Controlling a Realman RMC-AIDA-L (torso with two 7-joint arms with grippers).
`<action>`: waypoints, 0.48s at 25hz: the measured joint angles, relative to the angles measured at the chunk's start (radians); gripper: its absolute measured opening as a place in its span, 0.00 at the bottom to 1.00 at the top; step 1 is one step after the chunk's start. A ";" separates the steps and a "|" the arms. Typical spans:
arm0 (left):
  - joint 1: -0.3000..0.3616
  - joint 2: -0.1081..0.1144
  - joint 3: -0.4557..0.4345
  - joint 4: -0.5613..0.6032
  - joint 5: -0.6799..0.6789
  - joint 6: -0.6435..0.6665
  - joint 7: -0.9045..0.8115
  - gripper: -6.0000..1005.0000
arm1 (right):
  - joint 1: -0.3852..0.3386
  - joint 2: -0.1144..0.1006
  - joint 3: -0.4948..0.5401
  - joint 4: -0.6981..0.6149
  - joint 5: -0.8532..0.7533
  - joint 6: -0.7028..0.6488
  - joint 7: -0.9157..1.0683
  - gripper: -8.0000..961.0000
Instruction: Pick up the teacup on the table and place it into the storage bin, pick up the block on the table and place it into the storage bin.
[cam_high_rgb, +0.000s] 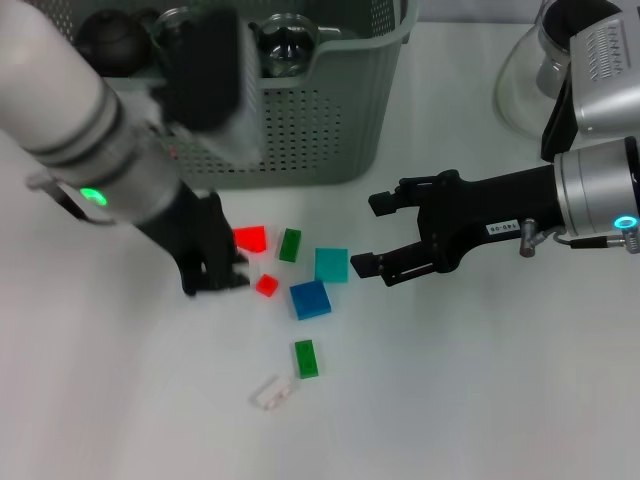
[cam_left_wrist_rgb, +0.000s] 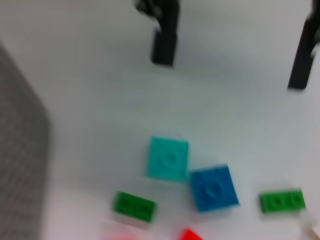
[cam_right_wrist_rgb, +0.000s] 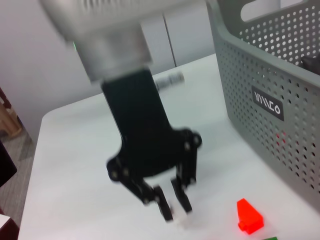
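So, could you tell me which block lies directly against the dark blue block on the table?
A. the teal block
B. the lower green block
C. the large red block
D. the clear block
A: in the head view the teal block sits corner to corner against the dark blue block; the left wrist view also shows them touching.
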 joint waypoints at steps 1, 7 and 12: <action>0.003 0.001 -0.042 0.024 -0.015 0.018 0.005 0.17 | -0.001 -0.001 0.000 0.000 0.000 0.000 -0.001 0.98; -0.013 0.018 -0.472 0.044 -0.219 0.179 0.125 0.17 | -0.008 -0.001 0.000 0.000 0.003 0.000 -0.030 0.98; -0.011 0.096 -0.779 -0.035 -0.523 0.258 0.138 0.18 | -0.009 -0.005 0.000 0.000 0.000 -0.006 -0.035 0.98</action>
